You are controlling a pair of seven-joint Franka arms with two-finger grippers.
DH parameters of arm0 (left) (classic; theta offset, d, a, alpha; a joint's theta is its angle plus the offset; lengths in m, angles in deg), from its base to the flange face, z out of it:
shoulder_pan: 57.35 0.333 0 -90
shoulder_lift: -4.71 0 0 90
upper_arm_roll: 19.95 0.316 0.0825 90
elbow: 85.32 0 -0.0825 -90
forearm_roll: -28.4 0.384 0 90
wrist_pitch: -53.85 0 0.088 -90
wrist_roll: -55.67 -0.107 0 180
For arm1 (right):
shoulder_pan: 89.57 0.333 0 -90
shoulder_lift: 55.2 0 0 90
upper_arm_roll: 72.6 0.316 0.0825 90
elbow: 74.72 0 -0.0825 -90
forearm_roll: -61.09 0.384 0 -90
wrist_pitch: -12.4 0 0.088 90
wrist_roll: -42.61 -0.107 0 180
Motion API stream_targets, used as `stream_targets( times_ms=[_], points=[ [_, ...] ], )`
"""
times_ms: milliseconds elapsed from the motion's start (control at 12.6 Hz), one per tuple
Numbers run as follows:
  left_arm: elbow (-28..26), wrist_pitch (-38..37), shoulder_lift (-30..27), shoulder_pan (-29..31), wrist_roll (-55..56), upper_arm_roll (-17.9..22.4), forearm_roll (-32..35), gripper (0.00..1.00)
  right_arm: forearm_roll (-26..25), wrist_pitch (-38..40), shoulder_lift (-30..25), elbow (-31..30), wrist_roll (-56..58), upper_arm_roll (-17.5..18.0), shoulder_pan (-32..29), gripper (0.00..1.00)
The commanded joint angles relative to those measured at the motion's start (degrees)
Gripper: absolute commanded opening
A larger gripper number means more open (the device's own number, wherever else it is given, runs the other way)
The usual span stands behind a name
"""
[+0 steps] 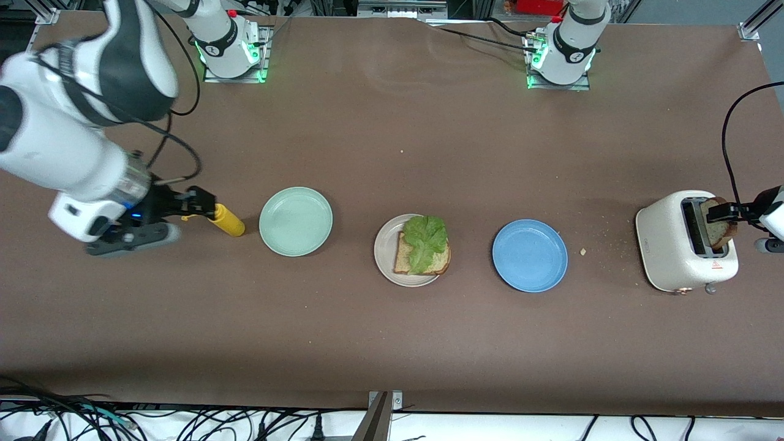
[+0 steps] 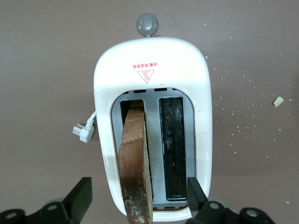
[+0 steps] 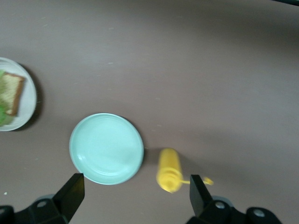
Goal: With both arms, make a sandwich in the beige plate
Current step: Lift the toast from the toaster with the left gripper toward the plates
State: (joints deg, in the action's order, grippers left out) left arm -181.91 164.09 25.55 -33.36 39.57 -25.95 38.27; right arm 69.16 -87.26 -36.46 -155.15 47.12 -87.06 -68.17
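Brown counter (image 1: 392,343) spread under both arms. Left hand (image 2: 135,198) hung spread wide over the white toaster (image 1: 686,242) at the left arm's end, a toasted bread slice (image 2: 135,163) standing up out of one slot between its fingers, untouched. Right hand (image 3: 135,198), also spread wide, hovered over a yellow bottle (image 1: 228,220) lying beside the mint-green plate (image 1: 296,221). Mid-counter, the beige plate (image 1: 386,245) carried one slice topped with lettuce (image 1: 424,242); a blue plate (image 1: 530,255) lay between it and the toaster.

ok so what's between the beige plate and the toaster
The blue plate, bare, lies between the beige plate and the toaster, plus scattered crumbs nearer the toaster. The front view shows it.
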Motion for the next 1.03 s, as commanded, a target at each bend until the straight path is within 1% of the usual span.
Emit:
stream_targets(
  times_ms=[0, 79, 159, 238, 317, 397, 476, 556, 714, 794, 952],
  points=[
    [-2.2, -0.45, -1.59, 0.45, -0.85, -0.42, 1.73, 0.22, -2.35, 2.61, -5.37, -3.08, 0.68, 1.97, -5.21, 1.0],
    [-2.2, -2.2, -1.59, 0.45, -0.17, -0.5, 1.73, 0.03, -5.32, 3.23, -6.69, -3.34, 2.42, 2.84, -6.27, 1.0],
    [-1.85, -2.39, -1.59, 0.27, 0.19, -0.5, 1.73, 0.0, -7.53, 3.24, -8.01, -3.95, 4.78, 3.46, -7.24, 1.0],
    [-1.67, -2.57, -1.68, 0.27, 0.19, -0.5, 1.73, 0.0, -7.9, 3.33, -9.5, -5.26, 5.16, 4.25, -7.94, 1.0],
    [-1.59, -2.66, -1.59, 0.27, 0.1, -0.5, 1.73, 0.0, -8.42, 3.33, -10.99, -6.84, 4.72, 6.09, -8.91, 1.0],
    [-1.24, -2.66, -1.68, 0.27, -0.16, -0.5, 1.82, 0.0, -9.91, 3.33, -11.7, -7.55, 3.59, 9.93, -11.18, 1.0],
    [-0.97, -2.66, -1.68, 0.36, -0.77, -0.5, 1.9, 0.0, -11.14, 3.59, -11.8, -7.47, 0.27, 14.5, -14.42, 1.0],
    [-0.8, -2.66, -1.85, 0.36, -0.78, -0.5, 1.99, 0.0, -11.59, 3.59, -11.8, -7.47, -1.42, 16.8, -15.84, 1.0],
    [-0.62, -2.84, -3.16, 0.36, -0.78, -0.59, 2.08, 0.0, -11.51, 3.59, -13.72, -8.86, -1.52, 16.92, -15.86, 1.0],
    [-0.62, -2.92, -3.87, 0.36, -0.78, -0.59, 2.17, 0.0, -11.5, 3.15, -16.26, -11.31, -1.43, 16.83, -15.95, 1.0],
    [-0.36, -3.88, -5.89, 0.01, -0.69, -0.85, 2.26, 0.0, -11.59, 3.59, -17.77, -11.51, -1.35, 16.31, -15.95, 1.0]
  ],
)
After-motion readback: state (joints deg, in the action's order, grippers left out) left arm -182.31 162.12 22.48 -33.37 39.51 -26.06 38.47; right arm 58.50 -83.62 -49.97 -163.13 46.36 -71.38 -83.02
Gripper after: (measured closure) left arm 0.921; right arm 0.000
